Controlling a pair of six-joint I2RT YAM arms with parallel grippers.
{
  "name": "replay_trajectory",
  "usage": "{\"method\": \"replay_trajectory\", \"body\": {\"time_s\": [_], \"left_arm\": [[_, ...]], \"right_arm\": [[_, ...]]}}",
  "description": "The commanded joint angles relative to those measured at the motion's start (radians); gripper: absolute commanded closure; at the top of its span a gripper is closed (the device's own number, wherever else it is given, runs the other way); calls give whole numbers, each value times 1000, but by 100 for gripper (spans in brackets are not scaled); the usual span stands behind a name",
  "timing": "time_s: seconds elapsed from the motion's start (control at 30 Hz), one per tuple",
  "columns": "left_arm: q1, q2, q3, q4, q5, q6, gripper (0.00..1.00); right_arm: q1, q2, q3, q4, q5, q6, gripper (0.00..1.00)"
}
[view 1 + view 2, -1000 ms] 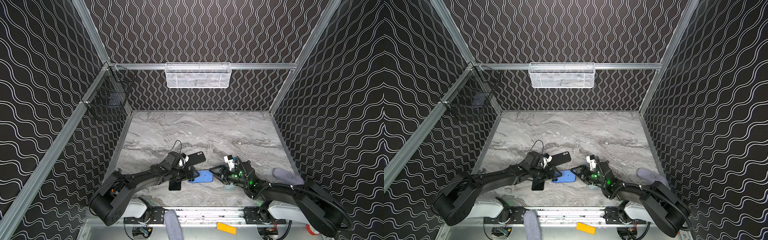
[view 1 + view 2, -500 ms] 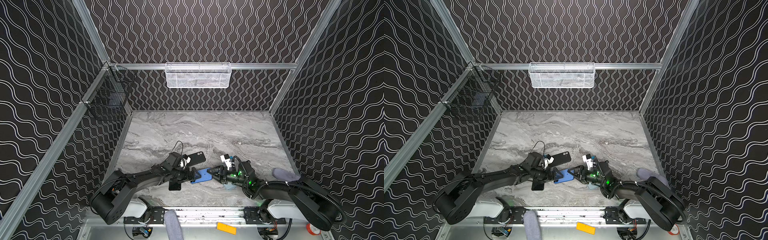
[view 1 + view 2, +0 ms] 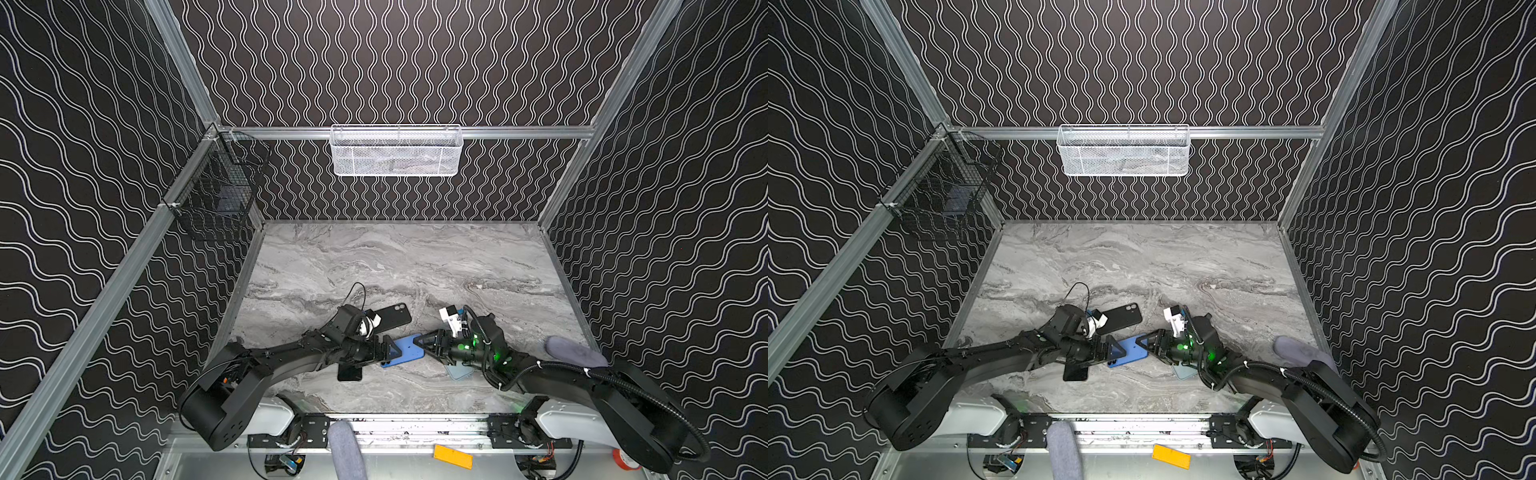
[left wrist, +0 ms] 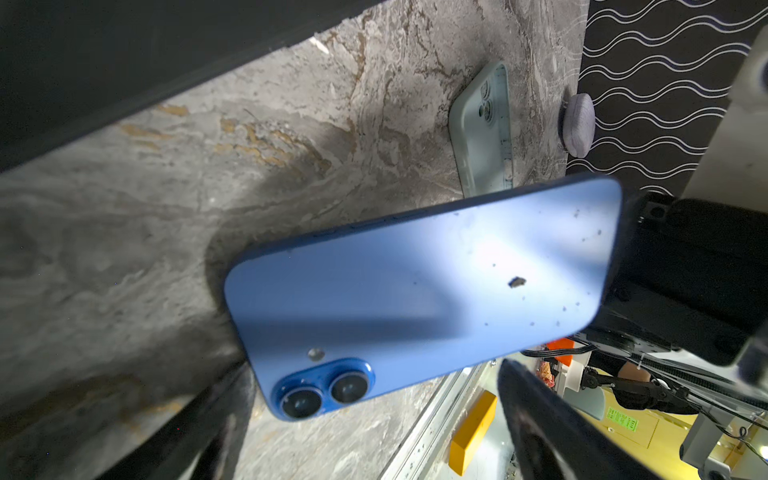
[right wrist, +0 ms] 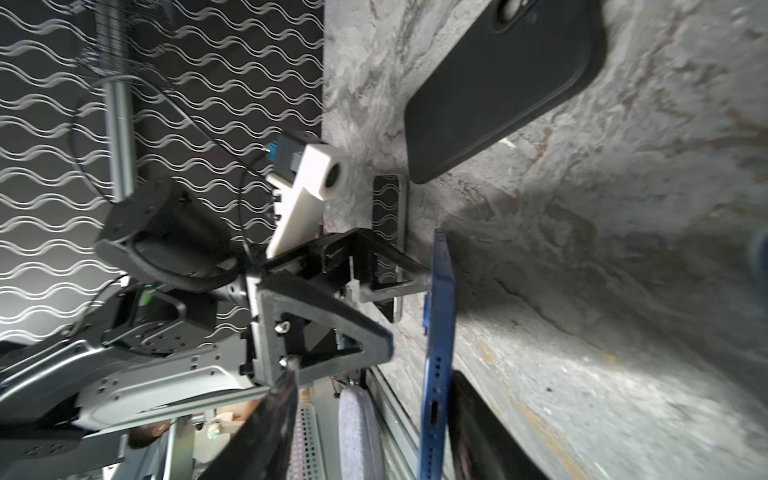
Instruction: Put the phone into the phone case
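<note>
The blue phone (image 3: 405,353) (image 3: 1129,351) lies back up near the table's front, its far end raised a little. My right gripper (image 3: 422,345) (image 5: 370,432) is open around the phone's port end (image 5: 434,374). One finger (image 5: 478,436) lies against the phone's underside; the other (image 5: 270,424) stands well off it. My left gripper (image 3: 384,353) (image 4: 374,415) is wide open at the camera end (image 4: 324,390), not gripping. A black phone case (image 3: 390,318) (image 5: 503,87) lies just behind. A pale phone case (image 4: 484,124) (image 3: 459,371) lies partly under my right arm.
A black phone (image 3: 350,372) (image 5: 388,224) lies flat under my left gripper. A white mesh basket (image 3: 395,151) hangs on the back wall and a black wire basket (image 3: 216,195) on the left wall. A grey pad (image 3: 569,353) sits at the right edge.
My right gripper has slid left onto the phone's end and its jaws have narrowed. The phone's far end has tipped up slightly. The left gripper stays open in place.
</note>
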Motion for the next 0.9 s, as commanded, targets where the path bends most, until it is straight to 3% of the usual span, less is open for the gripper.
{"method": "replay_trajectory", "body": {"time_s": [0.0, 0.73, 0.87], "left_arm": [[1, 4, 5, -6, 2, 5, 4], [2, -3, 33, -30, -9, 10, 3], [3, -42, 55, -60, -25, 14, 2]], "right_arm": [[0, 1, 37, -149, 23, -69, 49], [1, -9, 71, -261, 49, -127, 92], [-10, -56, 96, -318, 61, -148, 94]]}}
